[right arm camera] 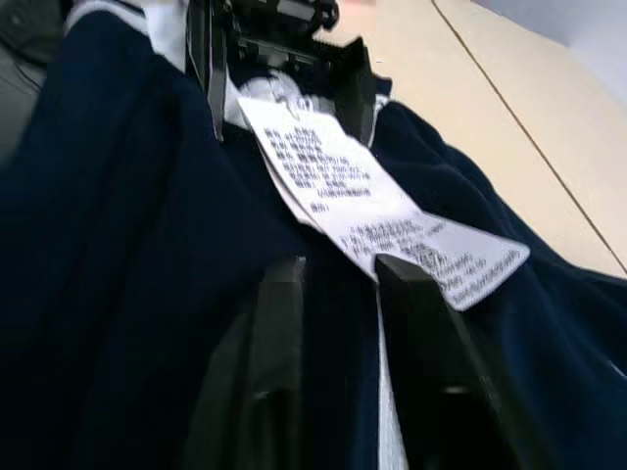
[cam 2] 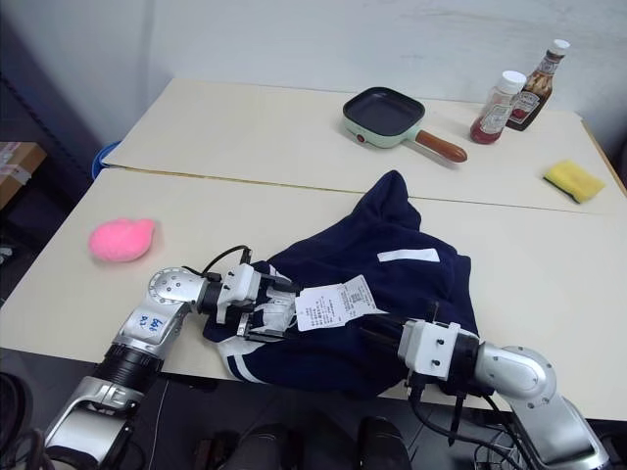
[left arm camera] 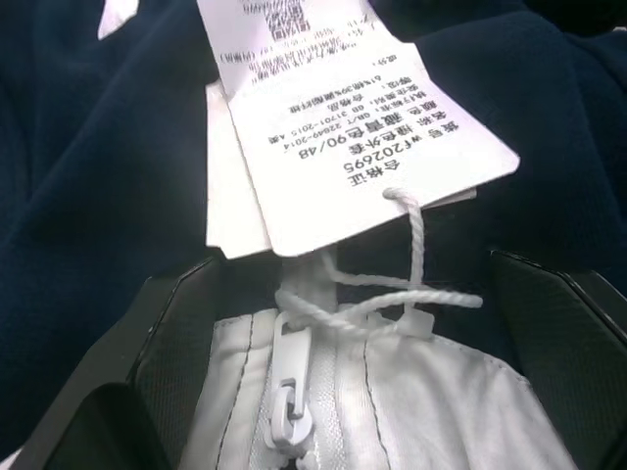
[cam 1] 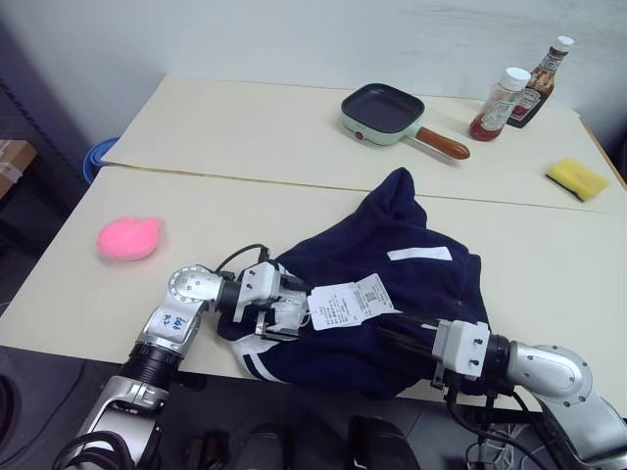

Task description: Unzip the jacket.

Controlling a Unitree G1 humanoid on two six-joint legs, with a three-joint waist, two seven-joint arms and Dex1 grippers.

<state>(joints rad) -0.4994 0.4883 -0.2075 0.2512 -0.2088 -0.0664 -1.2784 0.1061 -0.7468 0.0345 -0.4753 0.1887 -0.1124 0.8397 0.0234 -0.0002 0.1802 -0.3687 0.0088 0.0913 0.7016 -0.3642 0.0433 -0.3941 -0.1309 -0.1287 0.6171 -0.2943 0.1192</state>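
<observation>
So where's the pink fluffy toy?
The pink plush toy sits on the table on the robot's left side, left of the navy jacket, beyond the left arm.

Jacket (cam 1: 392, 264) mid-table (cam 1: 245, 211); plush (cam 1: 128, 238) left; pan (cam 1: 384, 113) behind.

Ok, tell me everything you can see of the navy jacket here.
The large navy-blue fabric jacket lies crumpled at the near edge of the beige table, one fold peaking toward the far side. It shows a white rectangular patch, white stripes at its near hem and a white zipper with its pull. White paper tags hang on string near the pull. The left tool is open around the zipper end; the right tool rests against the fabric.
</observation>
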